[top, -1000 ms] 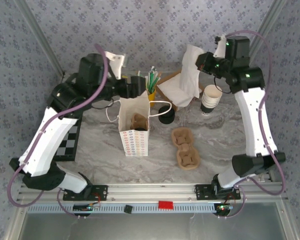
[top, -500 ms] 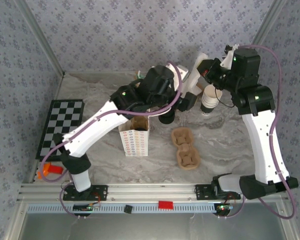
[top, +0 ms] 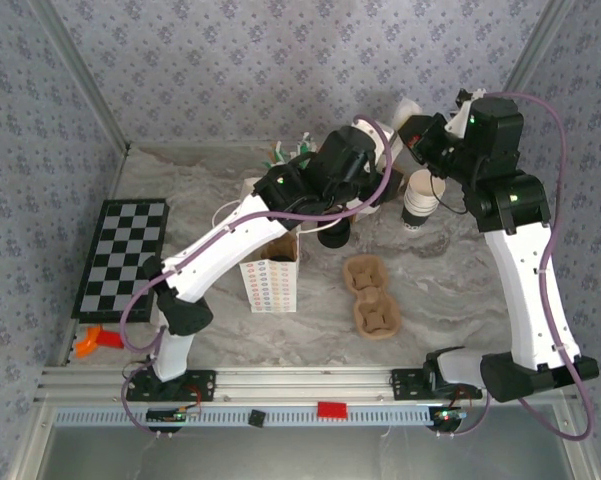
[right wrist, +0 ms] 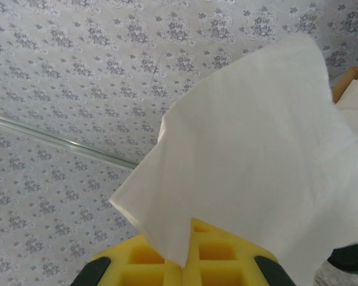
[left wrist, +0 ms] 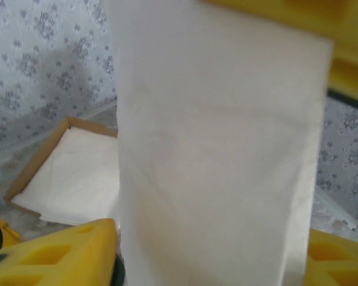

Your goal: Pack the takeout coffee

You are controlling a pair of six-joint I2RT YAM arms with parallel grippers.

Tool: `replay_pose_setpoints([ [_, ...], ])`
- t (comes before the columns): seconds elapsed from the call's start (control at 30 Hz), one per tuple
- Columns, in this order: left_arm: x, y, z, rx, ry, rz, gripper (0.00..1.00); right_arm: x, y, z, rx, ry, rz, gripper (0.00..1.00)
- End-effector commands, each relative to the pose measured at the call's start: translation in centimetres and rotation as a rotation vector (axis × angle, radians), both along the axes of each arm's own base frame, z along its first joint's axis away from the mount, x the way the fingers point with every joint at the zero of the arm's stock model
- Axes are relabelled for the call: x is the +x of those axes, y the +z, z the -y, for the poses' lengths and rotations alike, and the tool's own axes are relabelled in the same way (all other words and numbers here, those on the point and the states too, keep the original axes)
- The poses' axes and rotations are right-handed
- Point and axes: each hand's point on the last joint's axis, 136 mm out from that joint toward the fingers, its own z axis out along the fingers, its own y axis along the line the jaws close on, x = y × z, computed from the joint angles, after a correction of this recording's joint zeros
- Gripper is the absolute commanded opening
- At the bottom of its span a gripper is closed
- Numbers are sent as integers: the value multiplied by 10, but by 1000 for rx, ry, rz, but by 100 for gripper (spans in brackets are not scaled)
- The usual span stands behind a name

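White napkin [right wrist: 256,149] hangs at the back, right of centre, clamped by the right gripper [right wrist: 190,241]. The left gripper [left wrist: 208,262] has swung across, jaws apart either side of it, likely a handover toward the paper bag [top: 268,285].

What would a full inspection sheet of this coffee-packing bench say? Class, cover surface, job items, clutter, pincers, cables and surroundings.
Surface: marble table, bare patches look clean.
Job's things: dotted paper bag upright; pulp cup trays beside it; paper cup stack; black lid; napkin held aloft; napkin box.
Clutter: checkerboard; orange piece.
Pincers: right pincer shut on napkin; left pincer open, fingers either side of it.
Cables: purple cables draped along both arms.
Surroundings: floral walls; metal rail.
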Motion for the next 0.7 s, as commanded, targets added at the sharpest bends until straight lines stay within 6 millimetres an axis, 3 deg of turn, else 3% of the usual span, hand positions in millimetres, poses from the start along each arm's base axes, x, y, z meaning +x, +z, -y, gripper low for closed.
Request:
replay_pose_setpoints([
  [0.0,2,9,-6,-5,36,15,49,-3,11,5,24,-14,36,0],
  [0.2,7,16,-13,-3,61,38,15,-4,5,11,16,-25,31,0],
  [0.33,14,24,-31,28,75,45,0,-13,5,15,-10,-15,45,14],
  [0.67,4,52,-79,121,-71,119,0,-53,13,25,-228,96,185,42],
])
